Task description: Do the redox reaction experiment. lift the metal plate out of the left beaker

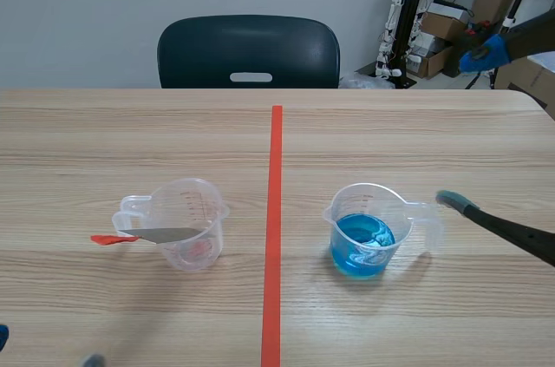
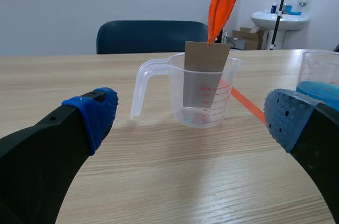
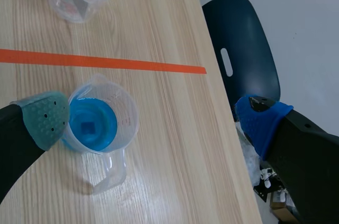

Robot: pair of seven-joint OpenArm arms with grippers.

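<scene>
Left wrist view: left gripper (image 2: 190, 122) spread wide, empty. Left beaker (image 2: 204, 115) stands just ahead, centred between the fingers. The metal plate (image 2: 205, 73) leans inside it, with its orange tab (image 2: 221, 4) poking above the rim. Judged thin, stiff and light (slick if wet). Best hold is probably the exposed upper end, pinched across the flat faces. Right gripper (image 3: 153, 119) is also spread, empty.

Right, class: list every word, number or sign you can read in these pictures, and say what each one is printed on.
Red printed scale on the clear plastic measuring beaker that holds the grey metal plate: digits too blurred to read.
Labels on the brown cardboard boxes behind the table: too small to read.
So no text can be quoted as it reads.
</scene>
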